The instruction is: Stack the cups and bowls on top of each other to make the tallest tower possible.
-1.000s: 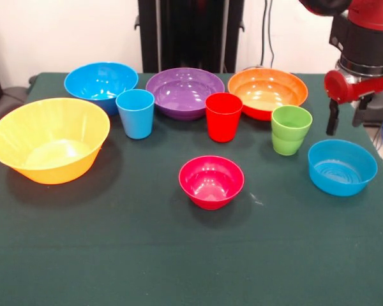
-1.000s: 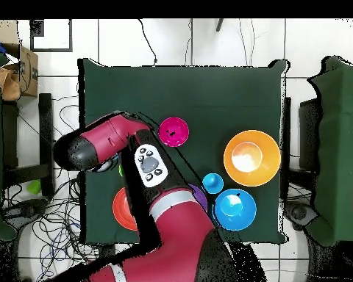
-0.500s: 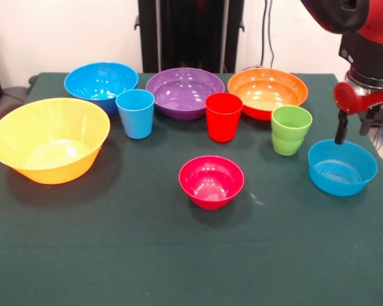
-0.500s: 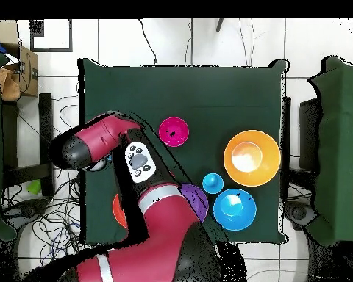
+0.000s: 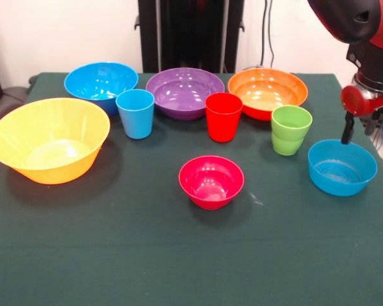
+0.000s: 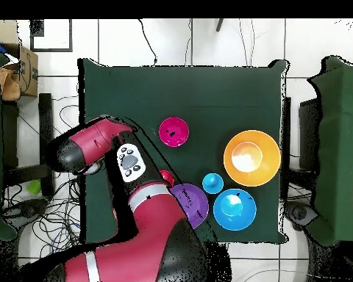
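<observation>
Nothing is stacked yet; all ware stands separate and upright on the tabletop (image 5: 115,255).

Layout, front view:
- Back row: large blue bowl (image 5: 101,83), purple bowl (image 5: 184,92), red-orange bowl (image 5: 267,90).
- In front of these: light blue cup (image 5: 135,113), red cup (image 5: 223,116), green cup (image 5: 291,130).
- Yellow-orange bowl (image 5: 49,139) at the left side, biggest item.
- Small magenta bowl (image 5: 211,182) alone, mid-tabletop.
- Small blue bowl (image 5: 342,167) at the right edge, just beside the green cup.

End effector (image 5: 357,124): hangs just above the far rim of the small blue bowl, holding nothing. One dark finger (image 5: 347,127) shows clearly, the other is only faintly seen behind it; the jaw is wide open. Overhead view: arm covers that zone, no further info.

Handling (judgement):
- All items look like thin glossy plastic: light, fairly stiff, not fragile, but slick.
- Bowls: too wide to span. Pinch the rim wall, one finger inside, one outside. Expect tilt when lifted off-centre.
- Cups: narrow enough to grip across the body, or by the rim.
- Empty ware will likely slide on the cloth if nudged, so approx. vertical approach is advised.
- Likely first pick: small blue bowl, at its far rim.
</observation>
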You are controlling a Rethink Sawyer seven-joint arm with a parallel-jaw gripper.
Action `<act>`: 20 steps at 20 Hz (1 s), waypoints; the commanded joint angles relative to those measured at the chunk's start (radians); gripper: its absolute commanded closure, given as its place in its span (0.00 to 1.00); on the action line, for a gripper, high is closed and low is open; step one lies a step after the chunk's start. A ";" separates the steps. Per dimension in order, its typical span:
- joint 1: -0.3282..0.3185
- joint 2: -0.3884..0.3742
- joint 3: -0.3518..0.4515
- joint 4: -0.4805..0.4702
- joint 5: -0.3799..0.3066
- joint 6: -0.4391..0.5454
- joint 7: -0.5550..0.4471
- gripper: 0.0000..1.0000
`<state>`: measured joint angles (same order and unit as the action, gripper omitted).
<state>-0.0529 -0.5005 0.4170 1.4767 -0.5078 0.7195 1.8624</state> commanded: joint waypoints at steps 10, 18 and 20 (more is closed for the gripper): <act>0.046 0.062 -0.089 -0.085 0.016 -0.039 0.144 0.00; 0.065 0.084 -0.105 -0.105 0.025 -0.052 0.155 0.00; 0.070 0.085 -0.109 -0.107 0.031 -0.053 0.157 0.00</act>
<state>-0.0039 -0.4470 0.3398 1.4312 -0.4970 0.7195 1.8626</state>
